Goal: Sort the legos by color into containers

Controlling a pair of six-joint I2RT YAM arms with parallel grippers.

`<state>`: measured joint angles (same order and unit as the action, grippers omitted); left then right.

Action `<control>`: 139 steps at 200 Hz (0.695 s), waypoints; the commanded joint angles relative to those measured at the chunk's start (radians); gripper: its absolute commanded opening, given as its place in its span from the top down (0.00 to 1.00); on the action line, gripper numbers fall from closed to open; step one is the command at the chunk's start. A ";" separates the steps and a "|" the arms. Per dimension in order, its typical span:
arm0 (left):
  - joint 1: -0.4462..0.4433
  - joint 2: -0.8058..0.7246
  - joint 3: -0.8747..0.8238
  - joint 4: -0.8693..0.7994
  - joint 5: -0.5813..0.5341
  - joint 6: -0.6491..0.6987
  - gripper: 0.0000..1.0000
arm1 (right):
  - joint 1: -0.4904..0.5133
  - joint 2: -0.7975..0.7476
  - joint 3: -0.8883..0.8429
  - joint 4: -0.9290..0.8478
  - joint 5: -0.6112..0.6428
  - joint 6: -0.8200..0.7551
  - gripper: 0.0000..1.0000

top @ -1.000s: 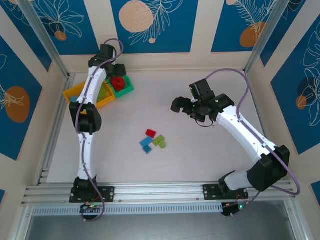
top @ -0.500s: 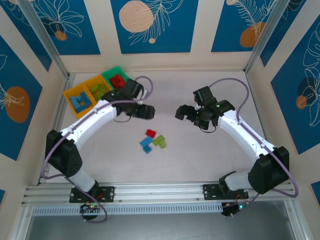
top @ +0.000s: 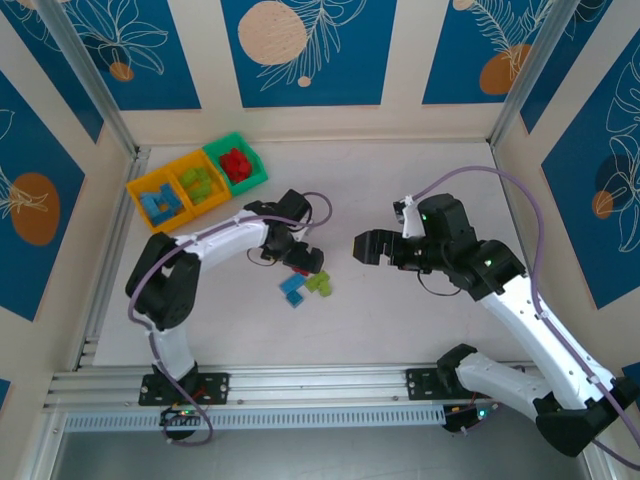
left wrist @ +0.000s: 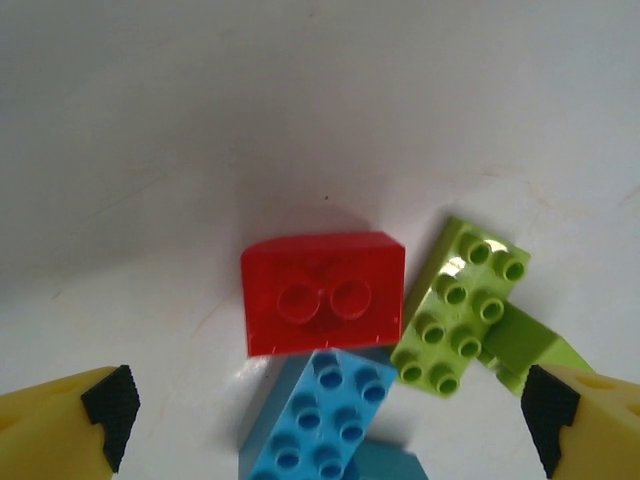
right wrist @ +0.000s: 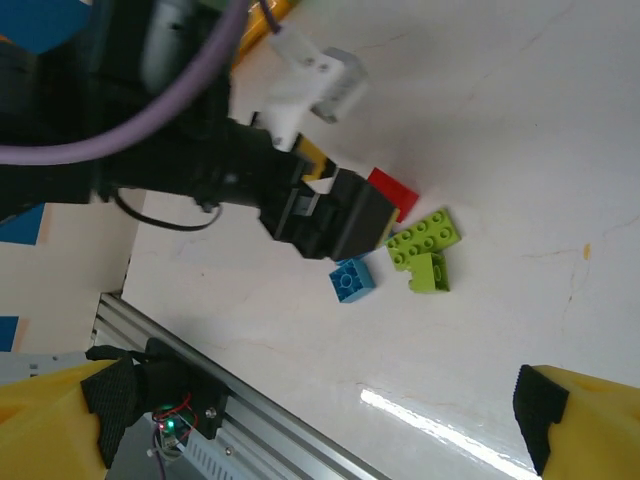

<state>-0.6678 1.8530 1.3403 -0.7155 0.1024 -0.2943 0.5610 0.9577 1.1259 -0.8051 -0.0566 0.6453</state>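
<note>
The left gripper [left wrist: 325,412] is being held low over a red brick [left wrist: 322,292], which is lying studs-down on the white table [top: 400,330]. Its fingers [left wrist: 105,412] are being held wide apart, one out to either side of the red brick, and nothing is being gripped or touched by them.

Four more loose legos are being shown around the red brick in the left wrist view. A blue brick [left wrist: 335,400] is lying against the edge of the red brick nearer the camera, with a second blue piece [left wrist: 388,466] partly hidden just beyond it. A lime green plate [left wrist: 460,305] is lying tilted just to the right of the red brick, touching or almost touching its corner, and a lime green brick [left wrist: 522,347] is sitting on the plate's far side from the red brick.

In the top view, the right gripper [top: 364,246] is being held to the right of the red brick's spot, apart from it, with its fingers spread wide and empty.

The containers [top: 148,178] are being seen well up and to the left of the red brick. Red legos are sitting in the green bin, nearest the red brick, lime green ones in the middle bin, and blue ones in the farthest bin.
</note>
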 commanded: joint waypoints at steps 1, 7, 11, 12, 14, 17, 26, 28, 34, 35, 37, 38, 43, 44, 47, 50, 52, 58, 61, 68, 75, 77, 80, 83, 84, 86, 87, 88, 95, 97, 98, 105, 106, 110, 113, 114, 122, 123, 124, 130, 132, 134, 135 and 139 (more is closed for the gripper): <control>-0.014 0.071 0.044 0.031 -0.036 0.021 0.04 | 0.026 0.028 0.035 -0.079 0.051 -0.022 0.00; -0.013 0.088 0.048 0.036 -0.046 0.019 0.06 | 0.028 0.032 0.038 -0.082 0.060 -0.021 0.00; -0.013 0.099 0.051 0.040 -0.049 0.018 0.08 | 0.028 0.036 0.039 -0.084 0.066 -0.021 0.01; -0.013 0.102 0.053 0.040 -0.049 0.018 0.08 | 0.028 0.037 0.039 -0.084 0.067 -0.021 0.01; -0.014 0.108 0.056 0.040 -0.049 0.018 0.09 | 0.029 0.038 0.040 -0.084 0.069 -0.020 0.00; -0.014 0.117 0.060 0.038 -0.048 0.019 0.11 | 0.030 0.040 0.039 -0.082 0.070 -0.017 0.00; -0.013 0.136 0.072 0.031 -0.038 0.022 0.16 | 0.031 0.043 0.037 -0.079 0.079 -0.009 0.00; -0.013 0.140 0.073 0.031 -0.036 0.021 0.18 | 0.031 0.043 0.037 -0.077 0.082 -0.005 0.00; -0.015 0.144 0.073 0.031 -0.029 0.020 0.22 | 0.031 0.043 0.036 -0.074 0.087 0.000 0.00; -0.014 0.146 0.073 0.031 -0.028 0.020 0.22 | 0.031 0.044 0.035 -0.074 0.089 0.001 0.01; -0.013 0.148 0.073 0.031 -0.026 0.020 0.24 | 0.031 0.044 0.035 -0.074 0.091 0.004 0.00; -0.013 0.148 0.073 0.031 -0.026 0.020 0.24 | 0.031 0.044 0.035 -0.074 0.091 0.004 0.00; -0.013 0.149 0.070 0.031 -0.022 0.018 0.28 | 0.031 0.045 0.036 -0.074 0.095 0.007 0.00; -0.013 0.149 0.069 0.031 -0.022 0.018 0.29 | 0.031 0.045 0.037 -0.074 0.094 0.007 0.00; -0.014 0.150 0.067 0.031 -0.020 0.018 0.30 | 0.032 0.044 0.037 -0.073 0.096 0.008 0.00; -0.014 0.150 0.065 0.032 -0.020 0.017 0.32 | 0.033 0.044 0.038 -0.072 0.095 0.009 0.00; -0.014 0.151 0.064 0.033 -0.019 0.018 0.33 | 0.033 0.045 0.038 -0.072 0.094 0.009 0.00; -0.013 0.152 0.061 0.033 -0.015 0.016 0.36 | 0.032 0.047 0.038 -0.070 0.094 0.008 0.00; -0.013 0.155 0.060 0.032 -0.015 0.015 0.37 | 0.033 0.046 0.038 -0.069 0.094 0.009 0.00; -0.013 0.158 0.060 0.030 -0.009 0.018 0.40 | 0.034 0.048 0.038 -0.066 0.091 0.009 0.00; -0.013 0.163 0.059 0.028 -0.005 0.018 0.43 | 0.034 0.052 0.040 -0.065 0.089 0.010 0.00; -0.013 0.165 0.059 0.028 -0.003 0.018 0.44 | 0.034 0.053 0.040 -0.065 0.090 0.010 0.00; -0.012 0.165 0.057 0.030 -0.001 0.018 0.46 | 0.034 0.055 0.042 -0.066 0.088 0.010 0.00; -0.012 0.164 0.055 0.032 0.001 0.017 0.48 | 0.036 0.057 0.044 -0.065 0.087 0.011 0.00; -0.013 0.164 0.055 0.032 0.002 0.017 0.48 | 0.036 0.057 0.044 -0.065 0.087 0.011 0.00; -0.012 0.164 0.053 0.033 0.004 0.017 0.49 | 0.036 0.058 0.043 -0.066 0.088 0.011 0.00; -0.012 0.164 0.052 0.034 0.004 0.016 0.49 | 0.036 0.059 0.045 -0.066 0.089 0.011 0.00; -0.012 0.164 0.052 0.035 0.005 0.016 0.50 | 0.036 0.059 0.045 -0.066 0.090 0.011 0.00; -0.010 0.157 0.046 0.041 0.009 0.010 0.52 | 0.036 0.066 0.051 -0.067 0.090 0.015 0.00; -0.009 0.155 0.044 0.044 0.010 0.009 0.52 | 0.036 0.065 0.052 -0.066 0.090 0.016 0.00; -0.008 0.154 0.043 0.045 0.012 0.008 0.53 | 0.036 0.067 0.055 -0.066 0.090 0.017 0.00; -0.003 0.144 0.038 0.049 0.014 0.005 0.53 | 0.037 0.070 0.061 -0.067 0.092 0.020 0.00; -0.003 0.141 0.038 0.050 0.014 0.004 0.54 | 0.037 0.070 0.061 -0.067 0.092 0.020 0.00; 0.002 0.134 0.037 0.051 0.014 0.003 0.54 | 0.037 0.073 0.065 -0.066 0.094 0.021 0.00; 0.004 0.126 0.037 0.051 0.014 0.003 0.54 | 0.037 0.074 0.068 -0.065 0.095 0.023 0.00; 0.006 0.123 0.037 0.051 0.014 0.002 0.54 | 0.038 0.075 0.070 -0.065 0.095 0.023 0.00; 0.018 0.101 0.039 0.050 0.014 0.002 0.54 | 0.040 0.080 0.078 -0.062 0.099 0.023 0.00; 0.021 0.098 0.039 0.050 0.014 0.002 0.54 | 0.040 0.080 0.078 -0.062 0.099 0.023 0.00; 0.023 0.095 0.040 0.050 0.013 0.001 0.54 | 0.040 0.081 0.080 -0.063 0.100 0.023 0.00; 0.033 0.076 0.046 0.047 0.006 0.003 0.55 | 0.042 0.086 0.088 -0.060 0.106 0.023 0.00; 0.037 0.070 0.049 0.046 0.003 0.004 0.55 | 0.042 0.088 0.089 -0.060 0.108 0.023 0.00; 0.041 0.064 0.052 0.045 -0.002 0.007 0.55 | 0.042 0.091 0.093 -0.057 0.111 0.022 0.00; 0.043 0.061 0.055 0.044 -0.004 0.008 0.55 | 0.042 0.091 0.094 -0.057 0.112 0.022 0.00; 0.051 0.049 0.064 0.042 -0.013 0.013 0.55 | 0.043 0.095 0.099 -0.054 0.117 0.023 0.00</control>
<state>-0.6563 1.9869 1.3865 -0.6739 0.0834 -0.2821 0.5930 1.0416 1.1709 -0.8612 0.0299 0.6552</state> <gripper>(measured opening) 0.474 0.999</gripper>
